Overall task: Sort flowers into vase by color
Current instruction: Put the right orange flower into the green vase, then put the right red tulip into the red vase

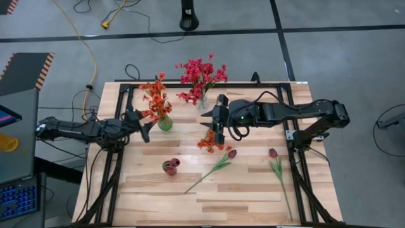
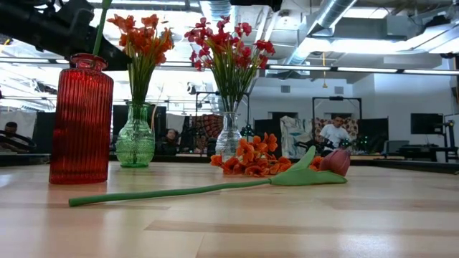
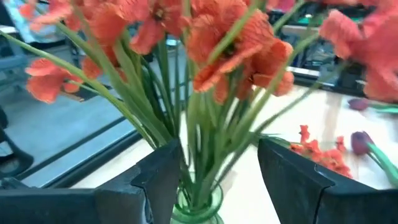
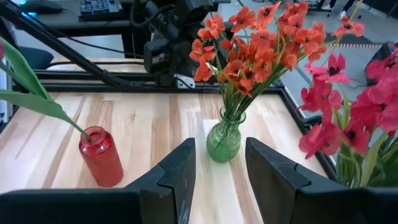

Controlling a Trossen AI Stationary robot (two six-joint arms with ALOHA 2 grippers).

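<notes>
Lying nearest in low view: tulip, light, thin stem bends, bud soft; grip mid-stem. Orange spray loose under right gripper, fingers apart, empty. Farther: left gripper, fingers apart, straddles stems in green vase, no grip.

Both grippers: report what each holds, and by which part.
Nothing is held. The left gripper stands open around the orange blossom stems in the green glass vase, not clamping them. The right gripper is open and empty.
</notes>
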